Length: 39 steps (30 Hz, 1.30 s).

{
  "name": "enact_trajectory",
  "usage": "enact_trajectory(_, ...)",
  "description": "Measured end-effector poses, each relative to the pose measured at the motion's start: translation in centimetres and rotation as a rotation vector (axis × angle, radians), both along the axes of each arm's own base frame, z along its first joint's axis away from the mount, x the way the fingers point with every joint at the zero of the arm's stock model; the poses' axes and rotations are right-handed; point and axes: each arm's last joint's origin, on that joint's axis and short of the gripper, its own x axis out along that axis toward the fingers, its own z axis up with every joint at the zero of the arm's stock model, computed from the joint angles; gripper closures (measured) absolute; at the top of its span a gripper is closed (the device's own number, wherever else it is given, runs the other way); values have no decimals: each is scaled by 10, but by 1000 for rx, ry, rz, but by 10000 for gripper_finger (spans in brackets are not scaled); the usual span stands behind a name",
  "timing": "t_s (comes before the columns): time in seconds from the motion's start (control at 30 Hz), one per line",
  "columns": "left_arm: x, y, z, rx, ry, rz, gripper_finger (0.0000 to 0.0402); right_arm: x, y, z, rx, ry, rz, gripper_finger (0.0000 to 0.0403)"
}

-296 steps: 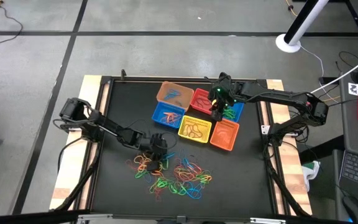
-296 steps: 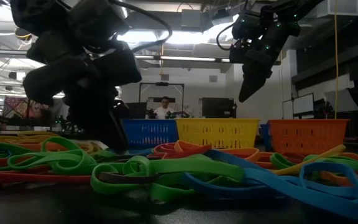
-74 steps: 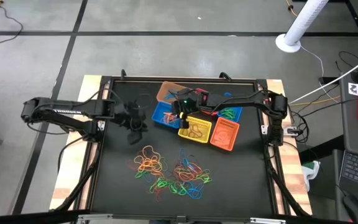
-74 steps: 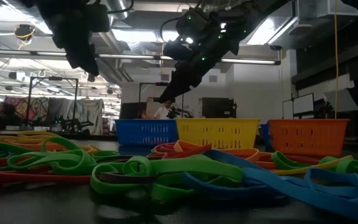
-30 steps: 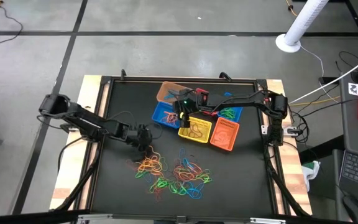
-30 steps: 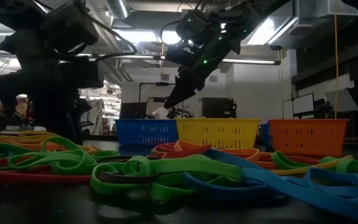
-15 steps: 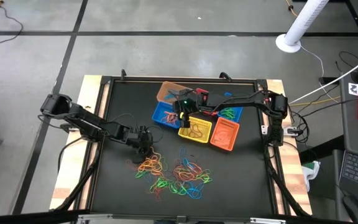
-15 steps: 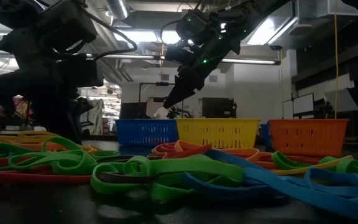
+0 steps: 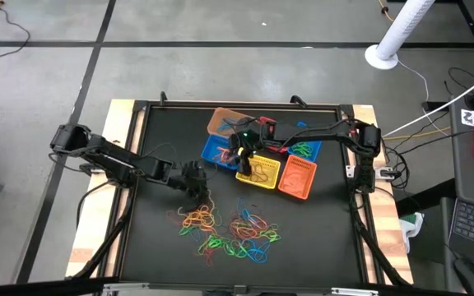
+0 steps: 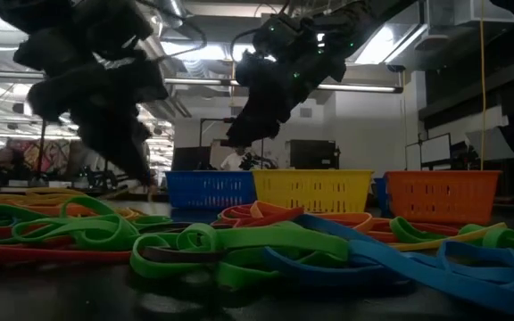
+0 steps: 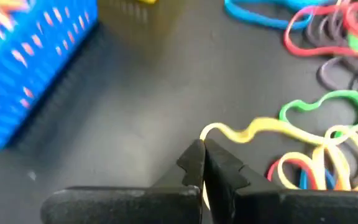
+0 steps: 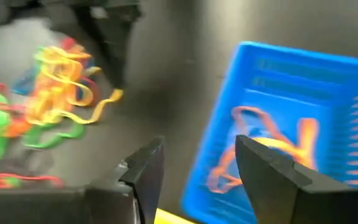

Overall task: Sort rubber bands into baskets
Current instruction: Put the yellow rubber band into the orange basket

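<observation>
Left pincer [image 11: 202, 163] is clamped tight on one end of a yellow rubber band [image 11: 260, 129], which I judge is being lifted clear of the loose heap of rubber bands [image 9: 225, 229] near me on the table [image 9: 319, 238]. Right pincer [image 12: 194, 171] waits half open and empty over the blue basket [image 12: 291, 118], among the baskets [image 9: 262, 152] at the far middle

Counter [image 9: 159, 238]: matt black top, pale bare-wood side strips. Baskets [image 9: 257, 169]: perforated plastic with a slight sheen. Bands [image 10: 239, 241]: smooth, faintly glossy rubber. Left pincer [image 11: 204, 163]: matt black, probably moulded plastic, nipping a smooth yellow band [image 11: 253, 130].
</observation>
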Motion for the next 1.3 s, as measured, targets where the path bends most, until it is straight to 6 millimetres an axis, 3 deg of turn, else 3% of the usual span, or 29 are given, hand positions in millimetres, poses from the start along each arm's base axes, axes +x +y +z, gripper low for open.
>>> enact_trajectory(0.23, 13, 10, 18, 75, -74, 39, 400, 2, 15, 1, 156, 17, 17, 205)
enact_trajectory(0.63, 30, 17, 46, 147, -168, 62, 401, 10, 59, 2, 72, 3, 34, 205)
enact_trajectory(1.03, 38, 16, 62, 167, -221, 40, 401, 12, 64, 4, 88, -3, -80, 208)
enact_trajectory(1.17, 40, 16, 64, 167, -248, 41, 401, 12, 65, 4, 100, 0, -59, 248)
enact_trajectory(1.3, 40, 16, 65, 166, -258, 42, 401, 11, 65, 3, 107, 10, -47, 330)
